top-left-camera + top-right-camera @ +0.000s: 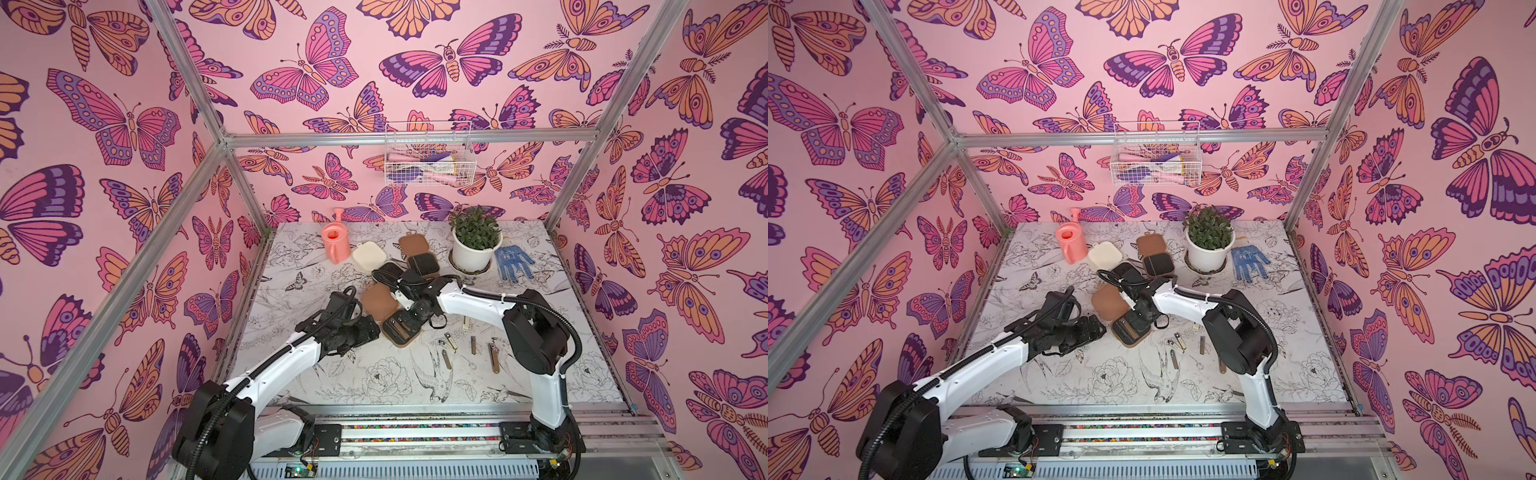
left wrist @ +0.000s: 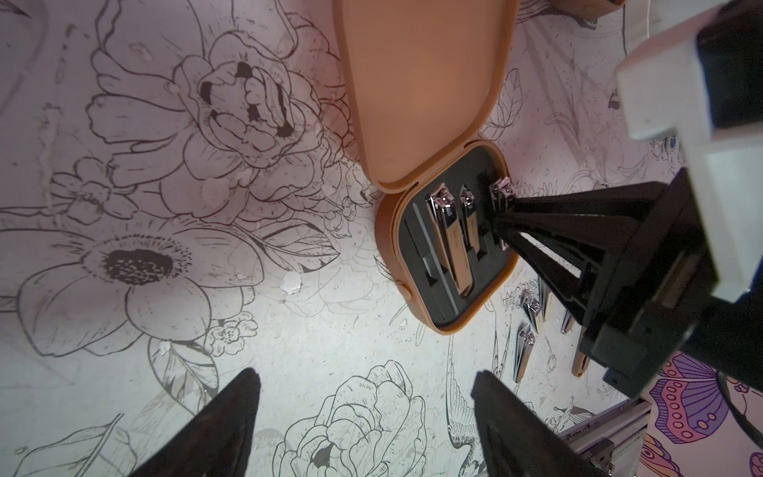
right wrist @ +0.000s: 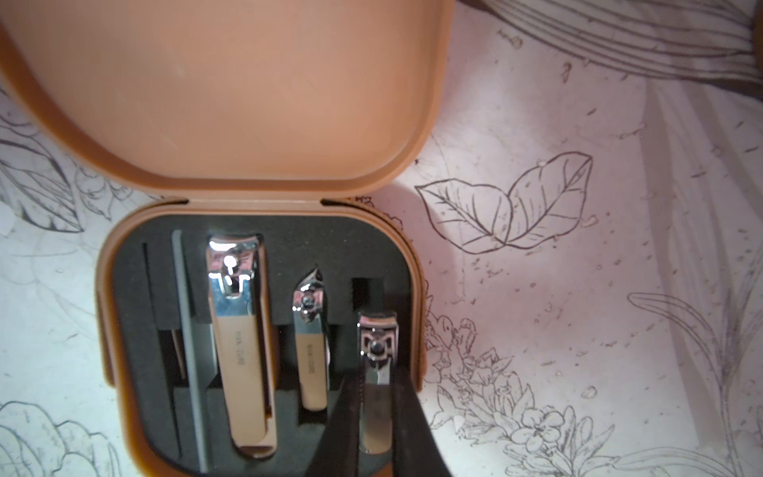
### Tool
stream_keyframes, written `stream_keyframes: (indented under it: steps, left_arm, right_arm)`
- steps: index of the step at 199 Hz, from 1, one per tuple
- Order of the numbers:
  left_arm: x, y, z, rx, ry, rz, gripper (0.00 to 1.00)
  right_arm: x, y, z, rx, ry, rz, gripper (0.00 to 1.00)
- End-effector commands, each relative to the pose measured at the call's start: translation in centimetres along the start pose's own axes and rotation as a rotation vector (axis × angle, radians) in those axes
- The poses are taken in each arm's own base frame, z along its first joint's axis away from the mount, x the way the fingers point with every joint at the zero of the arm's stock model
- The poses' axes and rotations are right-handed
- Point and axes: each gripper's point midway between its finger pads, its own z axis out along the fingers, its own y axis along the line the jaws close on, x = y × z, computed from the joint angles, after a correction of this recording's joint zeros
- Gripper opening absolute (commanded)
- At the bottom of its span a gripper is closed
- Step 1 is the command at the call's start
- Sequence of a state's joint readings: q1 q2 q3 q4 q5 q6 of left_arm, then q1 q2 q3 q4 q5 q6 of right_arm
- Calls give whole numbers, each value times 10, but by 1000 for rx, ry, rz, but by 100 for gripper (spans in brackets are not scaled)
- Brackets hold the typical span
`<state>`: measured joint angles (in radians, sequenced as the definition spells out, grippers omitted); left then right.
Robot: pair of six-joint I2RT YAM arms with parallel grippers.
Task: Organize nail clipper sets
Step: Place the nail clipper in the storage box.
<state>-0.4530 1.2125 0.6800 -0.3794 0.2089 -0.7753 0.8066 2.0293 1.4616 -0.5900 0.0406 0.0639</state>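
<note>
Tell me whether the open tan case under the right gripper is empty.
No, the tan case holds a large clipper and a smaller clipper in its black foam, and the right gripper grips a third clipper.

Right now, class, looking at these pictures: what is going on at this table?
The right pincer is shut on a small clipper, holding it at the end slot of the open tan case. A large clipper and a medium clipper already lie in the foam beside it. The left pincer hangs open and empty near the case. Several loose tools lie on the table, and a cream case and a second tan case sit further back.
</note>
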Motion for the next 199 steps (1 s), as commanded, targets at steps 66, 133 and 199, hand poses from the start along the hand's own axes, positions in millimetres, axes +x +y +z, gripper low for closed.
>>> stream_keyframes:
  steps: [66, 133, 199]
  left_arm:
    - [8, 10, 2, -34, 14, -6, 83]
    - [8, 11, 3, -38, 17, -5, 83]
    - [8, 11, 3, -41, 17, -5, 83]
  right_arm:
    - [-8, 2, 8, 37, 10, 8, 3]
    - [-2, 0, 7, 46, 33, 6, 3]
    - [12, 3, 7, 45, 91, -10, 3]
